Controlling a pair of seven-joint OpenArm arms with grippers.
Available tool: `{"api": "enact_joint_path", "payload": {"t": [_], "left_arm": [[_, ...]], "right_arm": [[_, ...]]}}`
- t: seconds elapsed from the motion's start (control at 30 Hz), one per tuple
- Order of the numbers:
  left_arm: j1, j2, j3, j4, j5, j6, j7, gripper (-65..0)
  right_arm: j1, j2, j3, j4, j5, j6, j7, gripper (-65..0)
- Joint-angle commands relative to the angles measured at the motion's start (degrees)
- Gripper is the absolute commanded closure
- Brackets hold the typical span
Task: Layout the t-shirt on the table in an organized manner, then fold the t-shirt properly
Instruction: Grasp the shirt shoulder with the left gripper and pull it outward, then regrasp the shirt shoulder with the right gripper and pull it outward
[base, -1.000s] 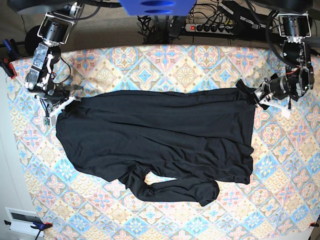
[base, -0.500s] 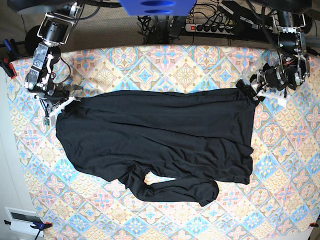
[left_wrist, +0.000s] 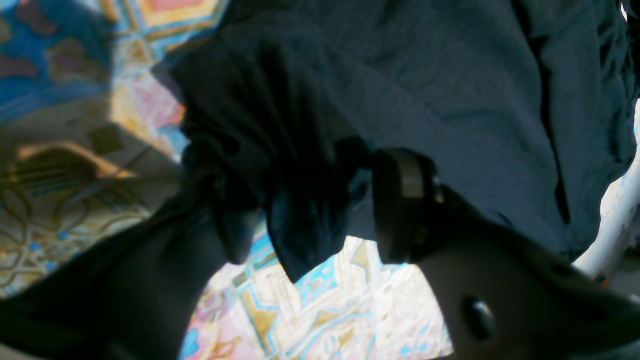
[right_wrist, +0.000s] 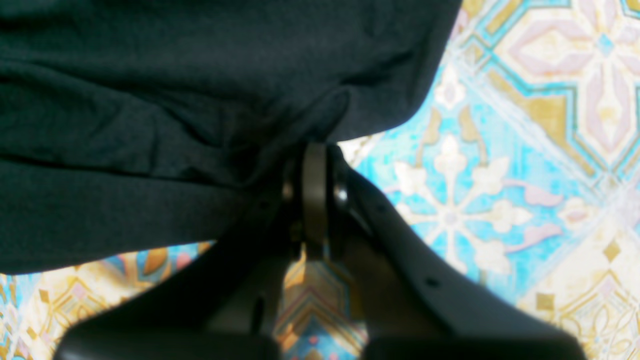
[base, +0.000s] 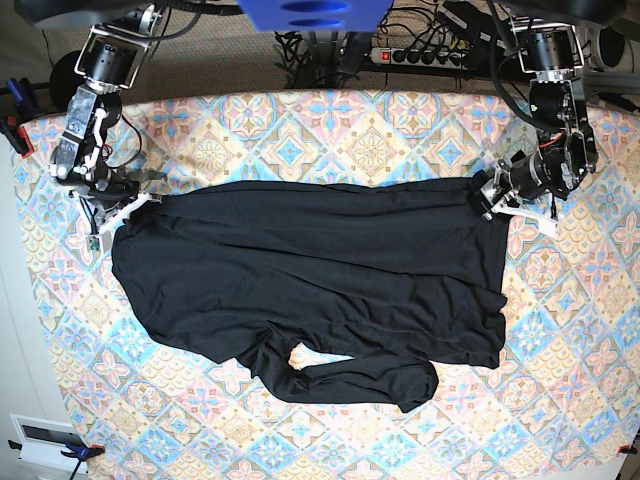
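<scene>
The black t-shirt (base: 320, 270) lies spread across the patterned table (base: 320, 130), one sleeve (base: 350, 385) curled along its near edge. My right gripper (base: 130, 205) is at the shirt's upper left corner. In the right wrist view this gripper (right_wrist: 314, 165) is shut, with a fold of the t-shirt (right_wrist: 175, 100) pinched between its tips. My left gripper (base: 487, 195) is at the shirt's upper right corner. In the left wrist view the left gripper (left_wrist: 310, 210) has its jaws well apart, with a bunch of the t-shirt (left_wrist: 450, 90) lying between them.
Beyond the table's far edge are a power strip (base: 420, 55) and cables. A blue mount (base: 315, 12) hangs at top centre. Clamps (base: 15, 130) grip the table's left edge, and a white box (base: 45, 440) sits at the bottom left.
My left arm has swung in toward the shirt's upper right corner and its jaws have stayed about as wide open. The right arm and the rest of the shirt have stayed still.
</scene>
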Motion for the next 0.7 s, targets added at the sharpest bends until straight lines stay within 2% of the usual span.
{"api": "enact_joint_path", "payload": {"t": [0.0,0.07,0.17,0.2,0.43,0.53,0.6,0.67], "left_arm": [[0.04,-0.04,0.23,0.30,-1.17,0.02,1.31,-24.4],[-0.04,-0.04,-0.04,0.38,-1.26,-1.21,1.04,-15.1],[-0.13,-0.39,-0.83,0.47,-1.17,-5.35,1.04,-2.5],[-0.13,-0.83,-1.97,0.47,-1.00,-5.79,1.13,0.0],[0.04,-1.36,-7.16,0.47,-1.35,-6.40,1.48,0.0],[0.40,-3.91,-7.25,1.70,-3.28,-6.40,1.48,0.0],[0.40,-4.61,-7.33,2.49,-5.92,-6.40,1.48,0.0],[0.40,-6.37,-7.33,3.11,-7.59,-6.40,1.48,0.0]], "right_arm": [[0.91,0.93,0.25,1.14,0.67,0.15,0.98,0.0],[0.73,0.93,0.25,1.23,0.76,0.15,0.98,0.0],[0.47,0.93,0.25,1.32,0.76,0.15,0.98,0.0],[0.47,0.93,0.25,1.85,0.76,0.15,0.98,0.0],[0.29,0.93,0.17,9.76,0.58,0.15,0.89,0.0],[-1.82,1.10,0.08,11.60,0.50,0.15,0.89,0.0],[-4.80,1.19,-1.51,11.87,0.50,0.15,0.89,-2.6],[-5.95,2.95,-4.58,13.01,0.41,0.15,0.98,-8.2]]}}
